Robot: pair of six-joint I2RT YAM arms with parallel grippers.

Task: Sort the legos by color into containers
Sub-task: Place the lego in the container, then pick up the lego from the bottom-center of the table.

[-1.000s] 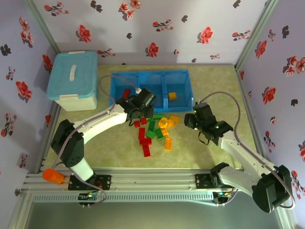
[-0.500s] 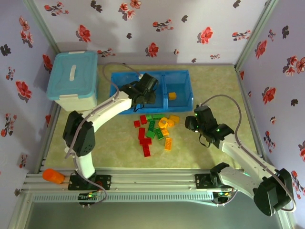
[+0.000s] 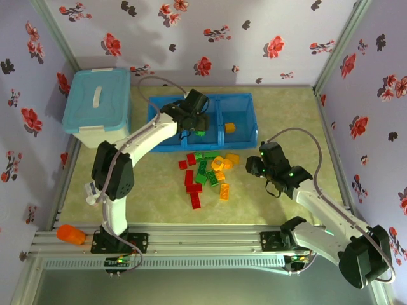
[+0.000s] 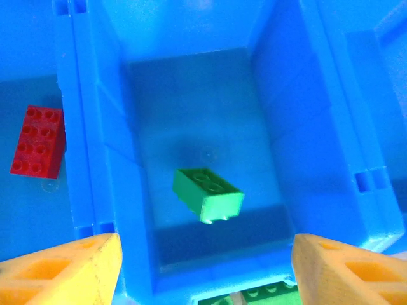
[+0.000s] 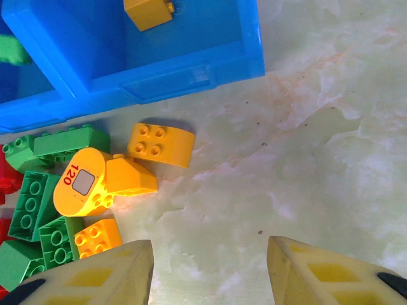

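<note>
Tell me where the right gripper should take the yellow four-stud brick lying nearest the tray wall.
Probably straight down from above: the yellow four-stud brick lies flat, studs up. Close the right gripper across its two long sides, toward the end away from the pile, where open table flanks it; the other end crowds a yellow wedge brick.

Wide open over the blue tray (image 4: pixel 95 127), the left gripper (image 4: pixel 203 273) has nothing between its yellow fingers (image 4: pixel 63 270). A green brick (image 4: pixel 208 196) is tilted inside the centre compartment (image 4: pixel 280 108); a red brick (image 4: pixel 38 141) lies flat one compartment left.
</note>
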